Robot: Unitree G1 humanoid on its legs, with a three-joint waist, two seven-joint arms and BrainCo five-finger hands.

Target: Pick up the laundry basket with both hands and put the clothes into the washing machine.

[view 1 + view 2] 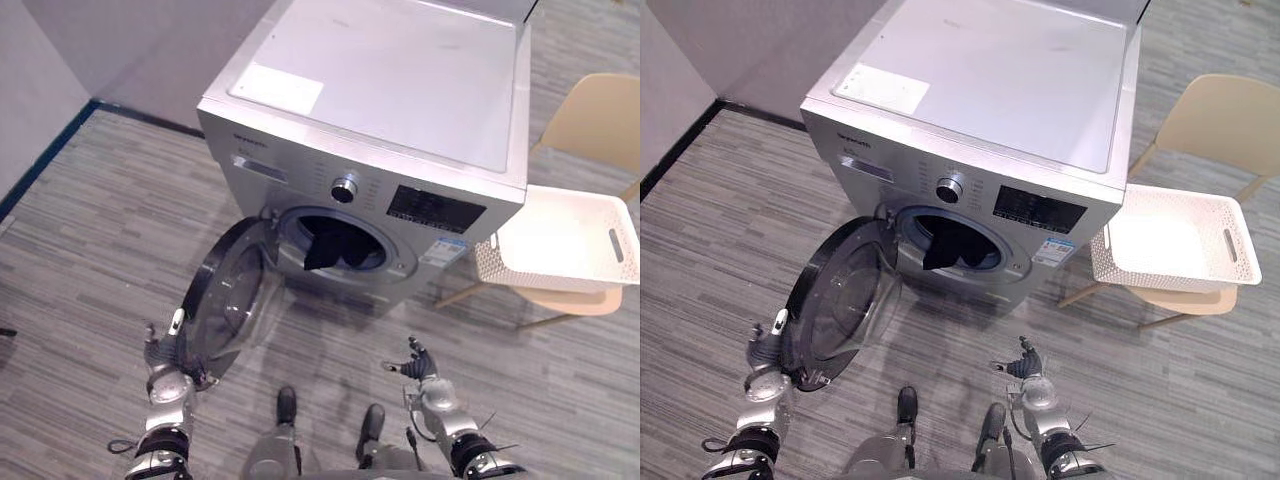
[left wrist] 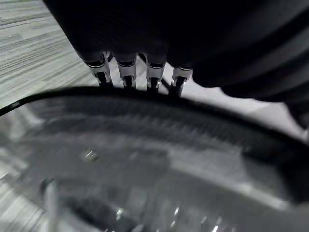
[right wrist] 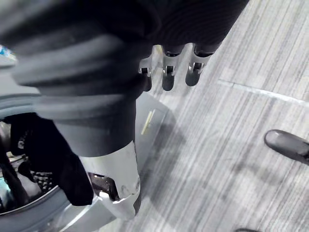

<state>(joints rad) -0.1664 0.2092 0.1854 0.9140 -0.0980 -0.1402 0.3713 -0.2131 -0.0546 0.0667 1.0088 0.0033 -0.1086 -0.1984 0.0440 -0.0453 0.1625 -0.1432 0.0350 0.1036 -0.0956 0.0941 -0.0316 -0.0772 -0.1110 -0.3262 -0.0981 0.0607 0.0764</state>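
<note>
Left hand [image 1: 160,352] fingers [image 1: 177,322] straight on door [image 1: 235,290], right hand [image 1: 422,368] fingers [image 1: 413,348] loose, basket [image 1: 497,262] lengthwise left-right

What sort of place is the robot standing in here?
Likely a laundry room, or a mock-up of one: a front-loading washing machine with its door open and dark clothes at the drum opening, plus an empty white laundry basket resting on a beige chair beside it.

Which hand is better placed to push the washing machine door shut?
Left, probably. The left hand sits with straight fingers at the outer rim of the open door, which swings out toward the robot's left. The right hand hangs open over the floor, well apart from the door.
</note>
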